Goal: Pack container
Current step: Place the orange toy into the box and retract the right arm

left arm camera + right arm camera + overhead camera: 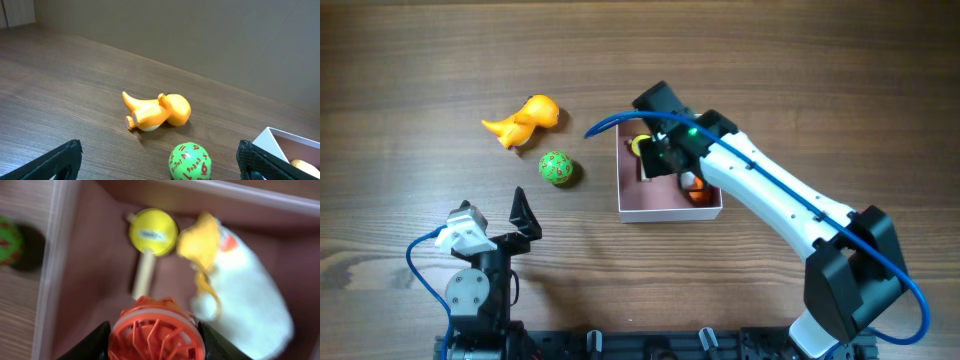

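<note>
Orange toy [525, 120], green ball [556, 168], perhaps plush [250, 305].

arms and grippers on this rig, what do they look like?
Right arm: white links, black joints, blue cable, green light near the wrist. Left arm: black, round grey joint, white wrist block, blue cable. Left gripper and right gripper: black fingers.

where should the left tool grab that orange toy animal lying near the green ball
Take the orange toy animal across its plump body, between head and tail, coming straight down. It lies on its side, apart from the green ball, so the open left tool could probably straddle it; the tapered tail would likely slip.
</note>
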